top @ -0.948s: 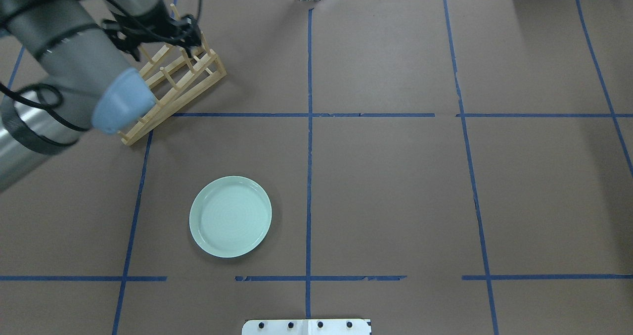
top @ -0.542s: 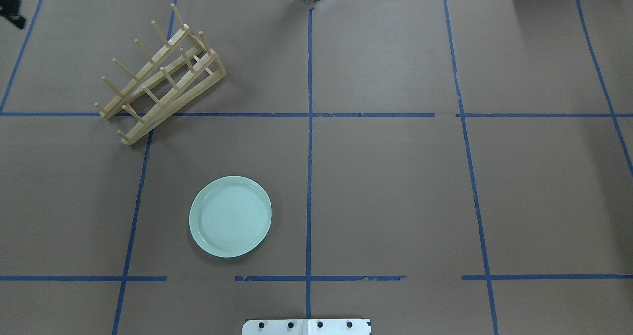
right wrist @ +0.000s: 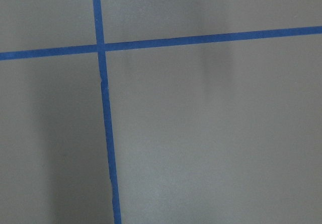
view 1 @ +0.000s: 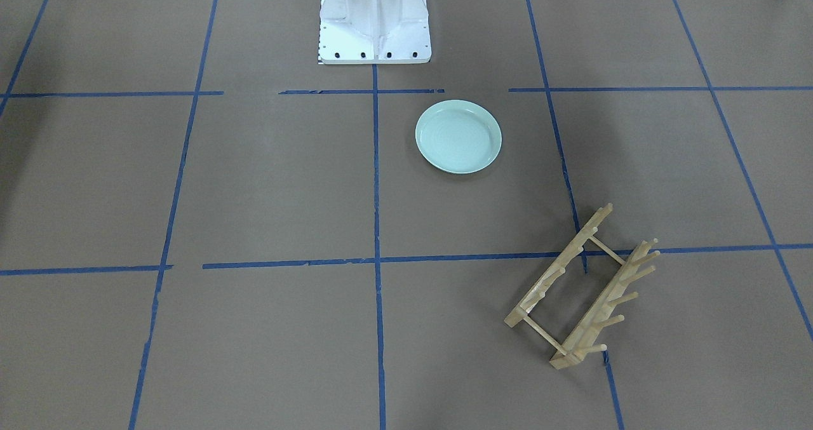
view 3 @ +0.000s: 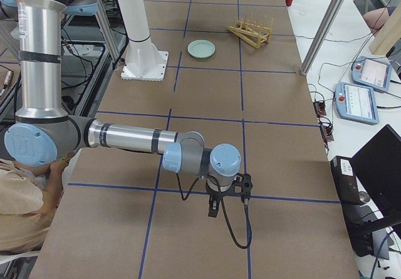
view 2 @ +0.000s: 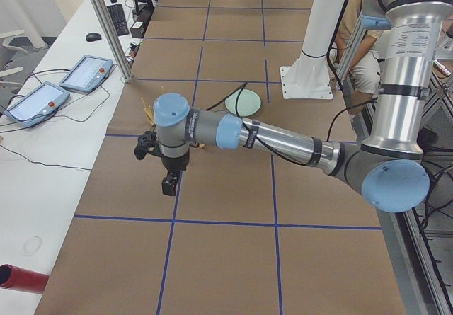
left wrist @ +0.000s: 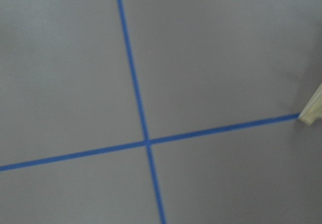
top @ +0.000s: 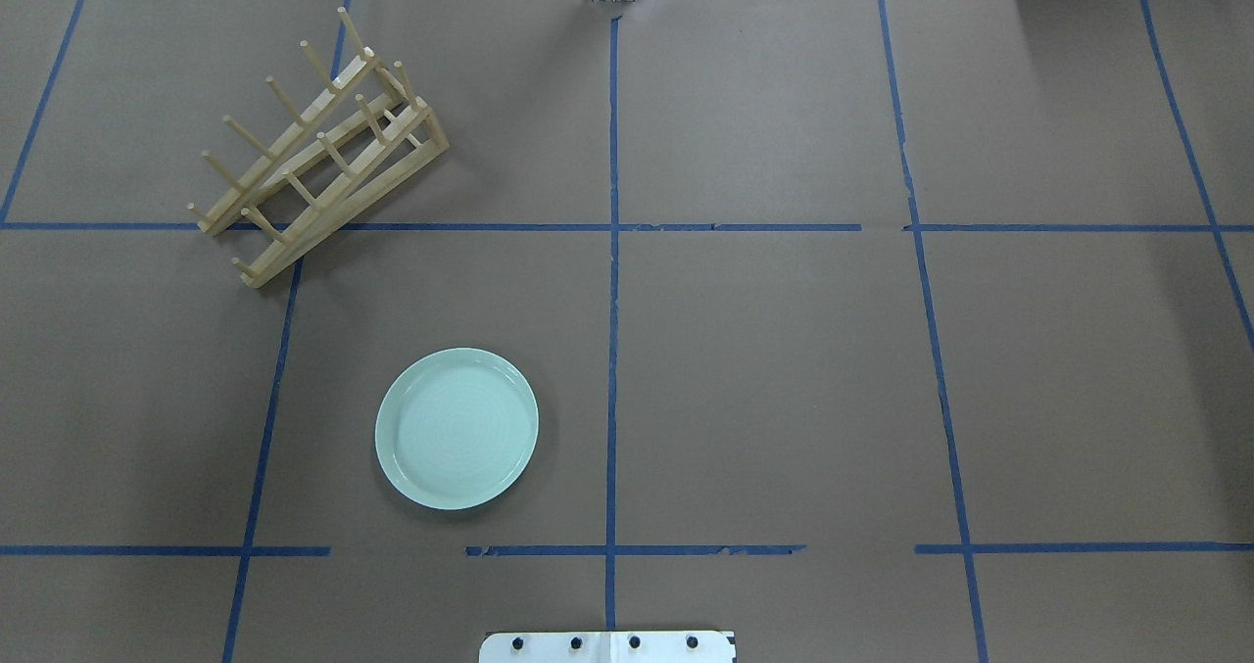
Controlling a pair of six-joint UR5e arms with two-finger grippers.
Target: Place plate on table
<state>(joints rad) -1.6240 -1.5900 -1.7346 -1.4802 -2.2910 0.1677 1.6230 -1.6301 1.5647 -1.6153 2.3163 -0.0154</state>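
The pale mint-green plate (top: 457, 428) lies flat on the brown table (top: 774, 369), alone, left of the centre tape line; it also shows in the front view (view 1: 458, 136) and far off in the side views (view 2: 243, 102) (view 3: 201, 48). No arm is near it. My left gripper (view 2: 170, 184) hangs over the table's left end, seen only in the exterior left view; I cannot tell if it is open. My right gripper (view 3: 214, 207) hangs over the right end, seen only in the exterior right view; I cannot tell its state.
An empty light wooden peg rack (top: 318, 154) stands at the far left of the table, also in the front view (view 1: 581, 290); its corner (left wrist: 313, 108) shows in the left wrist view. The white robot base plate (top: 607, 646) is at the near edge. Tablets (view 2: 86, 73) lie beyond the table.
My left arm, which was over the rack, has swung left out of the overhead view. The plate and the rack have not moved.
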